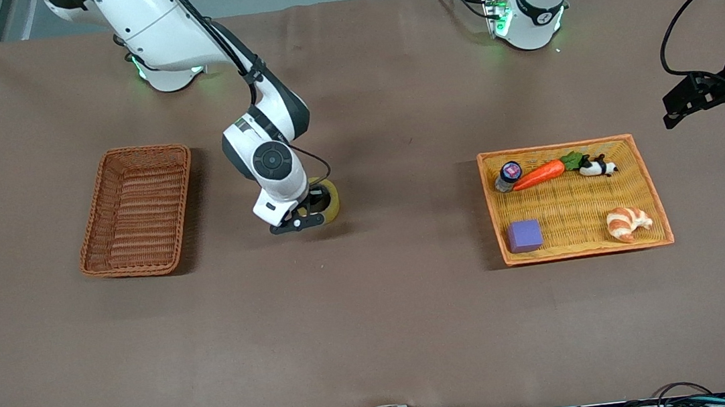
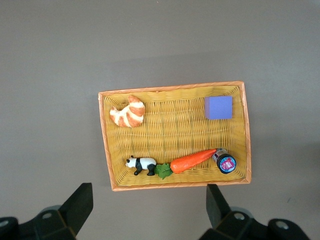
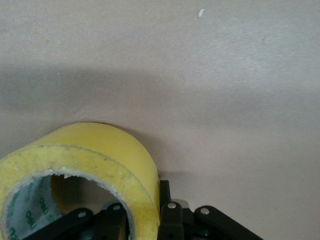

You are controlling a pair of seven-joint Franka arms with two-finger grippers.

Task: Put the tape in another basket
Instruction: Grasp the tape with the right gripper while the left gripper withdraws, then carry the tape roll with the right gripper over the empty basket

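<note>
The right gripper point(image 1: 302, 219) is low over the middle of the table point(image 1: 376, 337), between the two baskets. Its fingers point(image 3: 169, 220) are closed on the wall of the tape point(image 1: 330, 201), one inside the ring and one outside. I cannot tell if the tape touches the table or hangs just above it. The basket point(image 1: 136, 210), reddish-brown and narrow, lies toward the right arm's end of the table, well apart from the tape.

The left gripper point(image 2: 145, 210) waits high in the air with fingers wide open, holding nothing, near the wide yellow basket point(image 2: 107, 140) at the left arm's end. In that basket lie a croissant point(image 1: 628, 223), a purple block point(image 1: 524, 236), a carrot point(image 1: 540, 174), a panda point(image 1: 596, 167) and a small jar point(image 1: 508, 175).
</note>
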